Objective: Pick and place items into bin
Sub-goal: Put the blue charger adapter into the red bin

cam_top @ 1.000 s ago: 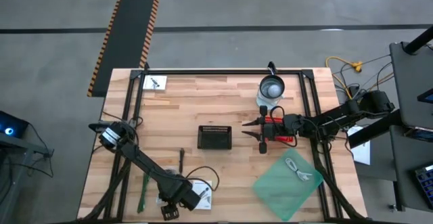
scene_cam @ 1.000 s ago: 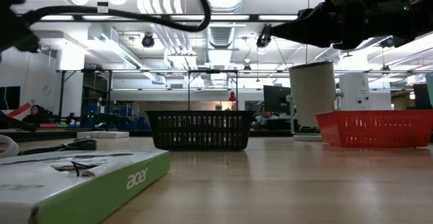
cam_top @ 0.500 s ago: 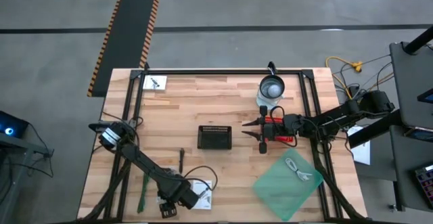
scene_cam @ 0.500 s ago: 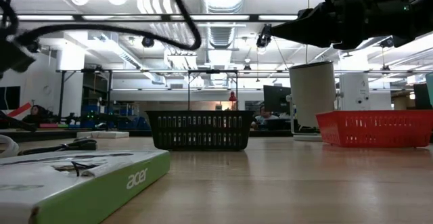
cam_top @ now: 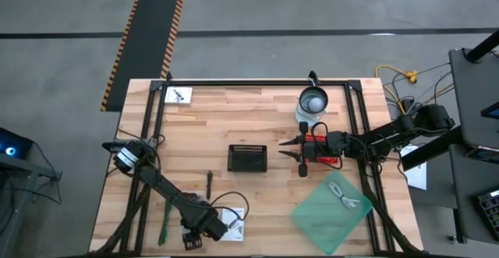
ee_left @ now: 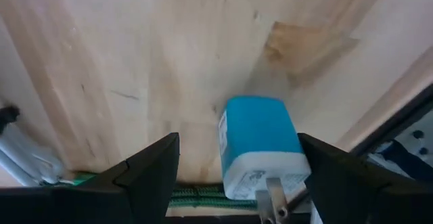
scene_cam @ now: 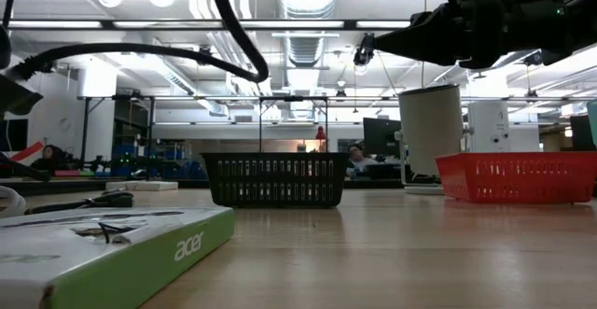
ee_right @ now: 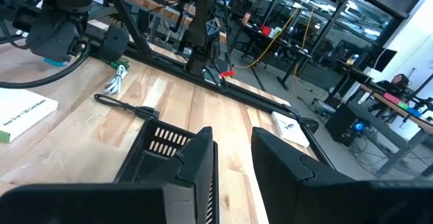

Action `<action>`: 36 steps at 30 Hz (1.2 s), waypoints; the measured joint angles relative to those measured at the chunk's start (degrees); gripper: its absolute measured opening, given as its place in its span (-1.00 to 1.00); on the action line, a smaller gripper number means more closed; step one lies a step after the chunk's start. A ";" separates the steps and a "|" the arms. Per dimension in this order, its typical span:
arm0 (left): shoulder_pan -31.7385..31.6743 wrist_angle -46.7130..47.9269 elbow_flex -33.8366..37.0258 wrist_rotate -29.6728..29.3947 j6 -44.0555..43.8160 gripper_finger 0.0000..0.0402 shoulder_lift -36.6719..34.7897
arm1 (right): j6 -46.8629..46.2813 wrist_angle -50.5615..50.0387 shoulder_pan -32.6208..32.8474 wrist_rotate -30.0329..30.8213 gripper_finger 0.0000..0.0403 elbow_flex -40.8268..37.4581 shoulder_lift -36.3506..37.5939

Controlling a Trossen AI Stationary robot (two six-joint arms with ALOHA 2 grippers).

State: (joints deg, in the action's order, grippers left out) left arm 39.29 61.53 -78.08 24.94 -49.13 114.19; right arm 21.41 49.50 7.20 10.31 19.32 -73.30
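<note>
Pale wooden table (cam_top: 257, 118) under a dark frame, grey floor around, a striped mat (cam_top: 146, 36) beyond the far edge; white printed card (cam_top: 178, 95) at the far left corner; long green strip tool (cam_top: 165, 224) lying near the front left edge, a dark stick (cam_top: 210, 184) just right of it; left gripper (cam_top: 192, 242) low at the front edge, fingers (ee_left: 145, 176) spread wide and holding nothing, a blue plug-in charger (ee_left: 258, 143) on the wood between them, touching neither; white box (cam_top: 231, 224) with a looping cable beside that gripper, marked "acer" in the low view; black mesh bin (cam_top: 248, 157) at the table's middle, contents not discernible; right gripper (cam_top: 299, 153) hovering right of the bin, above a red basket (cam_top: 321, 150), fingers (ee_right: 196, 163) close together with a narrow gap, nothing seen between them; metal pot (cam_top: 313, 100) beyond it; green sheet (cam_top: 331, 203) at the front right, coiled white cable (cam_top: 343, 195) lying on it.
</note>
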 joint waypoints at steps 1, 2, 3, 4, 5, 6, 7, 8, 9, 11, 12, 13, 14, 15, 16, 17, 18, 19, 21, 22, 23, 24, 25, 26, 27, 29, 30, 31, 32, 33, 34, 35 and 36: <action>0.04 -0.24 0.23 -0.27 0.02 0.36 0.00 | 0.00 0.01 0.02 0.00 -0.56 0.01 0.00; 0.04 -0.84 0.64 -0.54 0.03 0.36 0.00 | 0.00 0.00 0.00 0.00 -0.57 0.00 0.00; 0.04 -1.36 1.02 -1.07 0.05 0.36 0.00 | 0.00 0.00 0.00 0.00 -0.57 -0.01 0.00; 0.04 -2.02 1.48 -1.41 0.03 0.36 0.00 | 0.03 0.00 0.00 0.00 -0.58 0.00 0.00; 0.02 -2.72 1.96 -1.45 -0.03 0.34 0.00 | 0.13 0.00 0.01 0.00 -0.58 0.00 0.00; 0.02 -3.32 2.36 -1.34 -0.13 0.32 0.00 | 0.21 0.01 0.01 0.00 -0.58 0.01 0.00; -0.02 -3.68 2.74 -1.26 -0.38 0.28 -0.02 | 0.19 0.00 0.00 0.00 -0.58 -0.01 0.00; -0.04 -4.01 3.01 -1.28 -1.07 0.24 -0.11 | 0.18 0.00 0.00 0.00 -0.58 -0.01 0.00; -0.04 -4.12 3.16 -1.32 -1.51 0.20 -0.13 | 0.20 0.00 0.00 0.00 -0.58 -0.01 0.00; -0.03 -4.12 3.23 -1.40 -1.66 0.08 -0.13 | 0.20 0.00 0.02 0.00 -0.57 -0.01 0.00; -0.04 -4.16 3.22 -1.41 -1.72 0.02 -0.13 | 0.20 0.00 0.00 0.00 -0.56 -0.01 0.00; -0.02 -4.33 3.17 -1.41 -1.71 -0.04 -0.13 | 0.15 0.01 0.00 0.00 -0.56 -0.01 0.00; -0.02 -4.52 3.12 -1.39 -1.72 -0.11 -0.13 | 0.12 0.00 0.01 0.00 -0.55 -0.01 0.00; -0.02 -4.63 3.12 -1.36 -1.70 -0.18 -0.13 | 0.13 0.00 0.00 0.00 -0.55 -0.01 0.02; -0.02 -4.63 3.12 -1.30 -1.70 -0.25 -0.13 | 0.10 0.00 0.00 0.00 -0.55 -0.01 0.02; -0.02 -4.71 3.12 -1.17 -1.66 -0.31 -0.13 | 0.00 0.00 0.00 0.00 -0.55 -0.01 0.00; -0.02 -4.83 3.12 -1.01 -1.64 -0.35 -0.13 | -0.01 0.00 0.00 0.00 -0.55 -0.03 0.00; -0.02 -4.96 3.12 -0.91 -1.58 -0.36 -0.13 | -0.01 0.00 0.01 0.00 -0.56 -0.03 0.01; -0.02 -5.10 3.12 -0.80 -1.67 -0.36 -0.13 | -0.43 0.00 0.00 0.00 -0.57 -0.03 0.00; -0.02 -5.16 3.06 -0.80 -1.68 -0.36 -0.13 | -0.80 0.00 0.00 0.00 -0.58 -0.03 0.00; 0.00 -5.27 2.98 -0.80 -1.68 -0.36 -0.13 | -1.12 0.00 0.00 0.00 -0.59 -0.03 0.01; 0.04 -5.44 2.86 -0.80 -1.84 -0.36 -0.13 | -1.16 0.01 0.00 0.00 -0.59 -0.03 0.01; 0.04 -5.63 2.77 -0.82 -2.70 -0.36 -0.11 | -1.16 0.01 0.00 0.00 -0.60 -0.03 0.02; 0.01 -5.72 2.73 -0.84 -3.41 -0.36 -0.11 | -1.18 0.02 0.02 0.00 -0.60 -0.03 0.00; -0.03 -5.72 2.68 -0.86 -4.29 -0.36 -0.11 | -1.15 0.00 0.00 0.00 -0.61 -0.03 0.01; -0.02 -5.69 2.30 -0.97 -4.60 -0.36 -0.03 | -1.03 0.01 0.00 0.00 -0.60 -0.03 0.02; -0.02 -5.87 2.05 -1.05 -4.61 -0.36 0.00 | -1.03 0.01 0.00 0.00 -0.60 -0.03 0.01; -0.02 -6.13 1.77 -1.25 -4.59 -0.36 0.00 | -0.97 0.00 0.01 0.00 -0.60 -0.03 0.00; -0.05 -6.36 1.43 -1.46 -4.59 -0.36 0.00 | -0.90 0.02 0.00 0.00 -0.59 -0.03 0.02; -0.09 -6.55 1.13 -1.50 -4.58 -0.36 0.04 | -0.90 0.00 0.00 0.00 -0.59 -0.03 0.02; -0.17 -6.60 0.84 -1.61 -4.59 -0.36 0.06 | -0.89 0.02 0.00 0.00 -0.58 -0.03 0.00; -0.19 -6.50 0.57 -1.92 -4.60 -0.36 0.07 | -0.87 0.00 0.00 0.00 -0.58 -0.04 0.01; -0.20 -6.53 0.32 -2.27 -4.77 -0.36 0.06 | -0.87 0.00 0.00 0.00 -0.57 -0.03 0.02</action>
State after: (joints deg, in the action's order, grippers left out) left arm 39.09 55.00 -77.75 22.67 -53.90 114.25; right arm 20.53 49.50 7.20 10.31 19.29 -73.28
